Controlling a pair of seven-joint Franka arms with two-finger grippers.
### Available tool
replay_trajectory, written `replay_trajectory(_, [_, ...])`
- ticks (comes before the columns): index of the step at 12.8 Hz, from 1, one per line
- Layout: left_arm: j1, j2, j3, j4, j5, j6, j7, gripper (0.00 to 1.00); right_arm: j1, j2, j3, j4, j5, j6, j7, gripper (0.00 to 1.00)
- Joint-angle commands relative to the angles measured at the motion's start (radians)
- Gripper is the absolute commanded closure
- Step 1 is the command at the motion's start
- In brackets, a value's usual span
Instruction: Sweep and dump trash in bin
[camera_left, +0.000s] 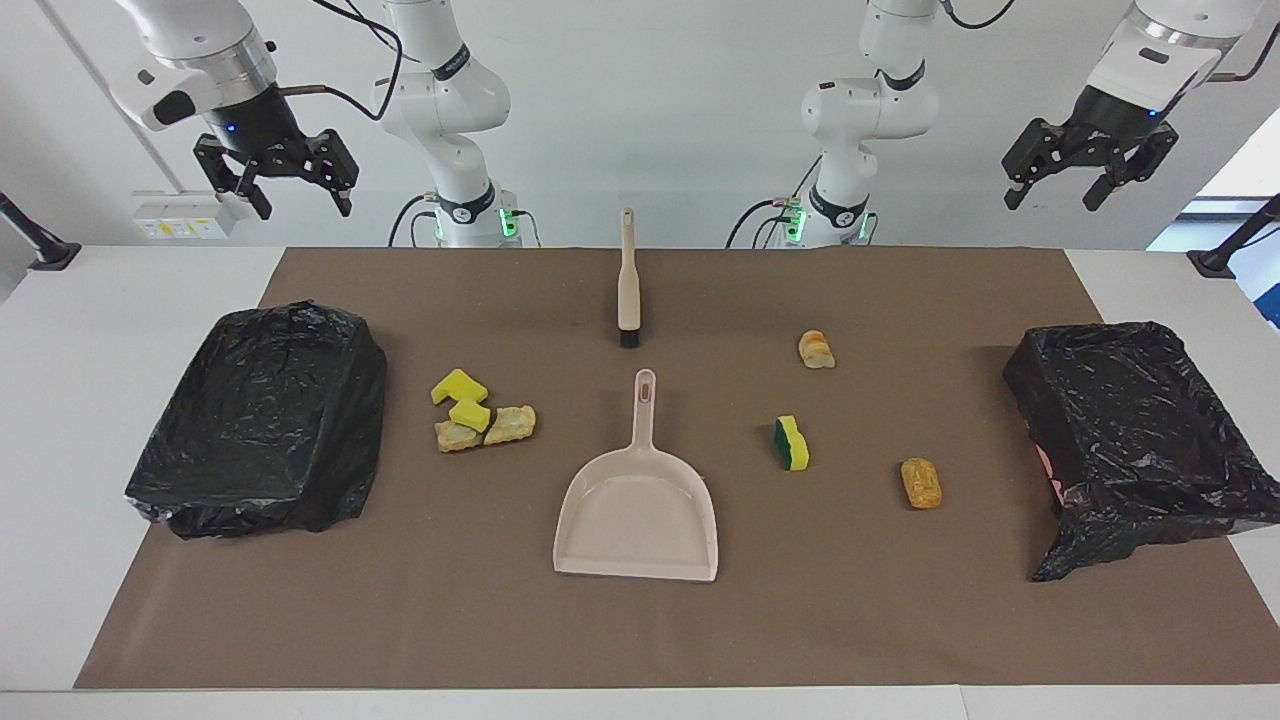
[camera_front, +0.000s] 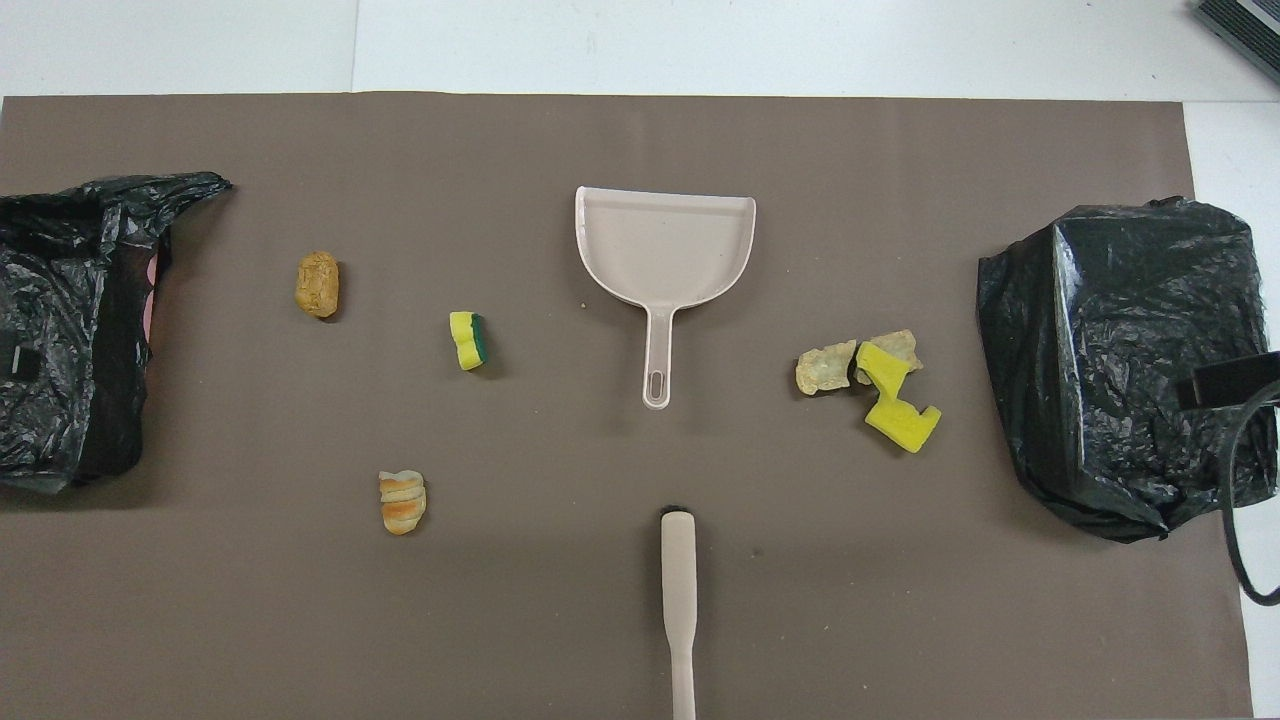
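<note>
Trash lies scattered on the brown mat (camera_left: 900, 620). A cluster of yellow sponge pieces (camera_left: 460, 386) (camera_front: 900, 420) and tan lumps (camera_left: 512, 423) (camera_front: 825, 368) sits toward the right arm's end. A green-backed sponge (camera_left: 792, 443) (camera_front: 467, 340), a bread-like lump (camera_left: 816, 349) (camera_front: 402, 502) and an orange lump (camera_left: 921, 483) (camera_front: 318, 284) lie toward the left arm's end. Black-bagged bins stand at the right arm's end (camera_left: 270, 420) (camera_front: 1120, 350) and the left arm's end (camera_left: 1130, 420) (camera_front: 70, 320). My right gripper (camera_left: 303, 205) and left gripper (camera_left: 1053, 198) hang open and empty, high above the bins.
A beige dustpan (camera_left: 640, 510) (camera_front: 665, 245) lies mid-mat, handle toward the robots. The beige brush (camera_left: 628, 280) (camera_front: 679, 590) lies nearer the robots, bristles toward the dustpan's handle. White table (camera_left: 60, 400) borders the mat.
</note>
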Motion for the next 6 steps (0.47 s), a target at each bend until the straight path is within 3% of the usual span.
replay_trajectory(1, [0.005,-0.007,-0.003,0.002,-0.002,-0.007,0.016,0.0,-0.003,-0.024,0.005,-0.031,-0.015,0.016,-0.01,0.0])
replay_trajectory(6, [0.005,-0.012,-0.004,-0.003,-0.005,-0.009,0.006,0.0,-0.003,-0.026,0.005,-0.046,-0.015,0.048,-0.01,0.0])
